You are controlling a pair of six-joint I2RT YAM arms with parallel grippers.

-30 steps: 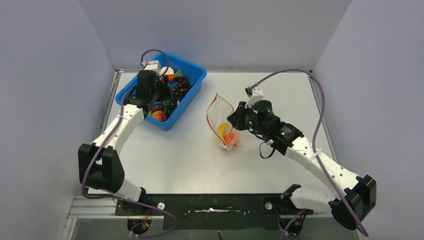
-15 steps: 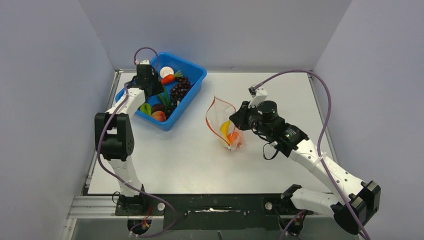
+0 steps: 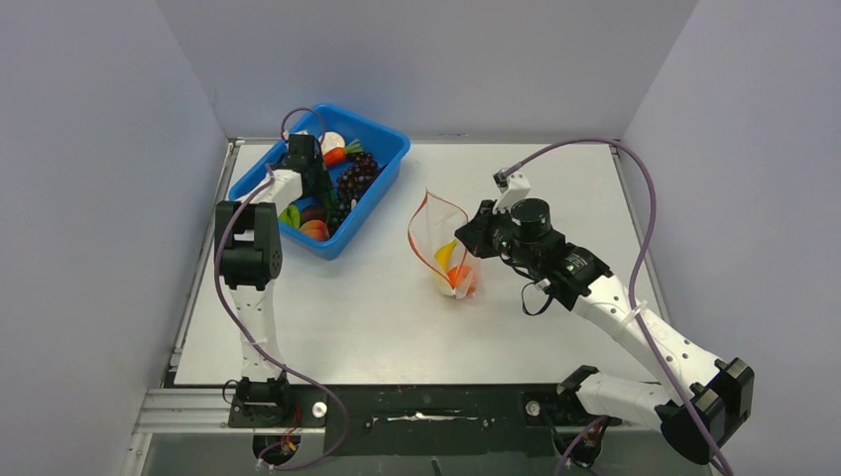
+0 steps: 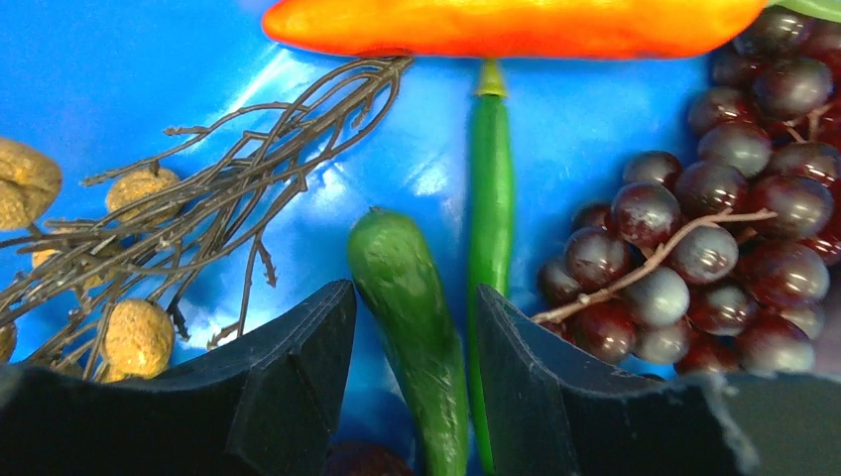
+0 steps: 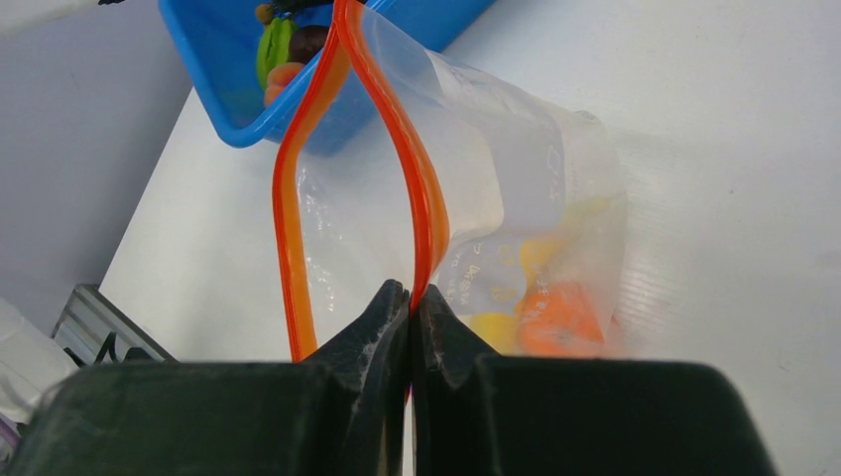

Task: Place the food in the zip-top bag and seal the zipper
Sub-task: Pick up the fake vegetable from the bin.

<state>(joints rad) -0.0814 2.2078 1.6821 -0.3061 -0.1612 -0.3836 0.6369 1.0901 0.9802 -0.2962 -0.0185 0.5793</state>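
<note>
The clear zip-top bag (image 3: 443, 248) stands open mid-table, its red-orange zipper (image 3: 414, 238) spread in a loop. An orange ball (image 3: 460, 277) and a yellow banana (image 3: 444, 254) lie inside. My right gripper (image 3: 474, 236) is shut on the zipper strip (image 5: 428, 223) at the bag's right side, jaws (image 5: 412, 297) pinched together. My left gripper (image 3: 312, 178) is down in the blue bin, open, with a green piece (image 4: 407, 307) between its jaws (image 4: 415, 327), gaps on both sides. The carrot (image 4: 516, 25) and grapes (image 4: 734, 228) lie just beyond it.
The blue bin (image 3: 389, 149) sits at the back left, holding more toy food, a white round disc (image 3: 332, 141), a thin green stem (image 4: 491, 188) and a brown twig with tan balls (image 4: 139, 248). Grey walls enclose the table on three sides.
The left arm has reached forward and down and its gripper has shifted within the bin, now down over the green piece. The right gripper raised the bag's edge slightly, then held still.
</note>
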